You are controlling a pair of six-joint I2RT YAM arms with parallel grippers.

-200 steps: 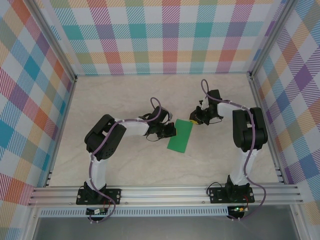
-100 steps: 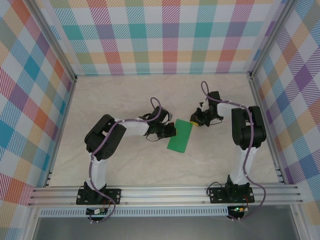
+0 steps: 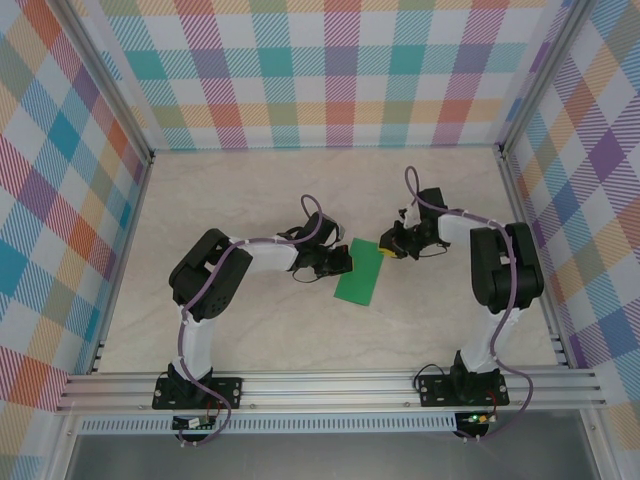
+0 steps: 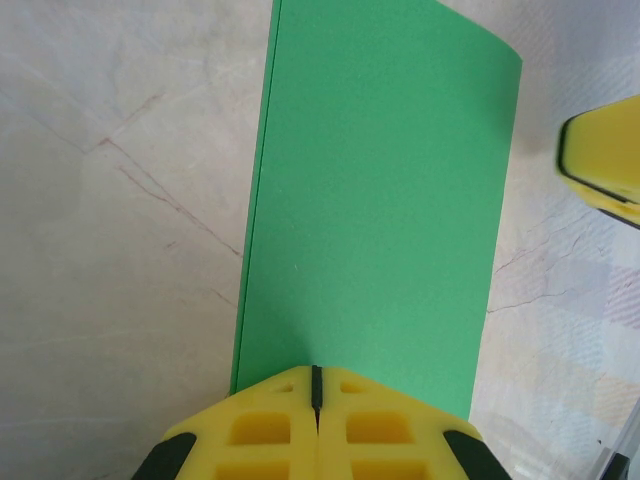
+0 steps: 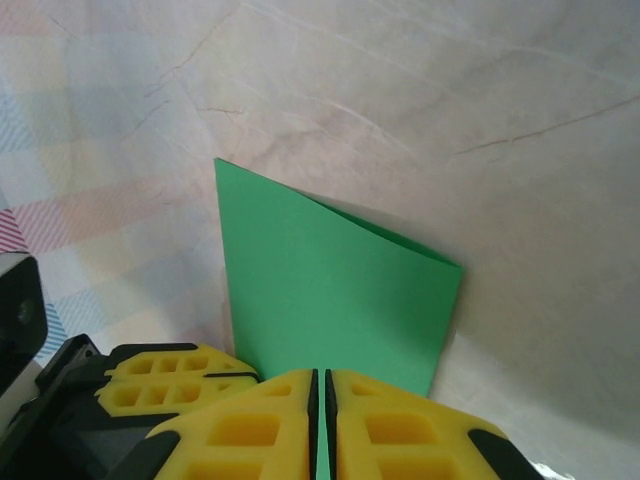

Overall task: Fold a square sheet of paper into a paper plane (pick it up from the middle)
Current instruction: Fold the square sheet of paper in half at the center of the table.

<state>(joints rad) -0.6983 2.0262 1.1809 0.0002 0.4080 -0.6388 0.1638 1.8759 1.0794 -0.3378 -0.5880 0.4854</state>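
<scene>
Green and folded into a long rectangle, the square sheet of paper [image 3: 360,271] lies mid-surface [image 3: 280,330] between our two arms. Our left pincer [image 3: 343,262] is closed tight, its tips at the sheet's left long edge; we cannot tell whether it pinches paper. Our right pincer [image 3: 386,245] is slightly open at the sheet's far right corner, with green showing in its slit.

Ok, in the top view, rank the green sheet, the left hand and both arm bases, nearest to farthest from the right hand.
1. Square sheet of paper: its corner is at the right hand.
2. Left hand: at the sheet's left edge.
3. Right arm's base: near rail, right.
4. Left arm's base: near rail, left.
</scene>
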